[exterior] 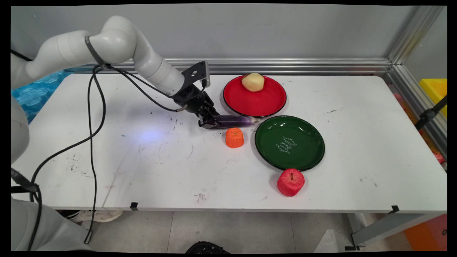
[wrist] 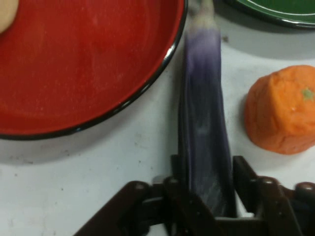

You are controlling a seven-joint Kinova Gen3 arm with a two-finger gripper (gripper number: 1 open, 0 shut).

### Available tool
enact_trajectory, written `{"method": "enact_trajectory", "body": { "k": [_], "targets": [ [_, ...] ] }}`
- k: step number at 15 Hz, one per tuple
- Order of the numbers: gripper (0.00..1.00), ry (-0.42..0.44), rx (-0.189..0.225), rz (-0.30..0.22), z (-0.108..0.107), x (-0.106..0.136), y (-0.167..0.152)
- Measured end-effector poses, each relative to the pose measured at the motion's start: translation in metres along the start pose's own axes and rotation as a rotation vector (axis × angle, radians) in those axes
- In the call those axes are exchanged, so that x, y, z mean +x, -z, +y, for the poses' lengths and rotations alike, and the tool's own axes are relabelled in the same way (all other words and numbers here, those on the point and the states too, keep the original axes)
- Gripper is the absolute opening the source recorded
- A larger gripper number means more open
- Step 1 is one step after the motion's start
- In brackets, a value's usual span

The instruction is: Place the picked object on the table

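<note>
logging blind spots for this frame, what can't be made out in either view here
- Eggplant: its near end is hidden by the claw linkage in the hand view; in the main view the claw covers that same end.
- Yellow fruit on the red plate: cut off by the hand view's left edge; kind unclear.
- Green plate: only a rim sliver shows in the hand view; its white lettering is too small to read in the main view.

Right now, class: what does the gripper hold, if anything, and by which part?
The gripper is shut on the purple eggplant, at its wide end.
</note>
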Motion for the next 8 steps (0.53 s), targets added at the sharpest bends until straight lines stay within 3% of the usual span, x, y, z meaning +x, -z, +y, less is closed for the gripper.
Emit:
{"method": "enact_trajectory", "body": {
  "k": [1, 2, 8],
  "targets": [
    [0.00, 0.000, 0.001, 0.002, -0.0008, 0.0003, -0.0015],
    [1.00, 0.000, 0.002, 0.004, -0.0015, 0.0006, -0.0029],
    [1.00, 0.001, 0.009, 0.011, -0.0054, 0.0044, -0.0070]
  ]
}}
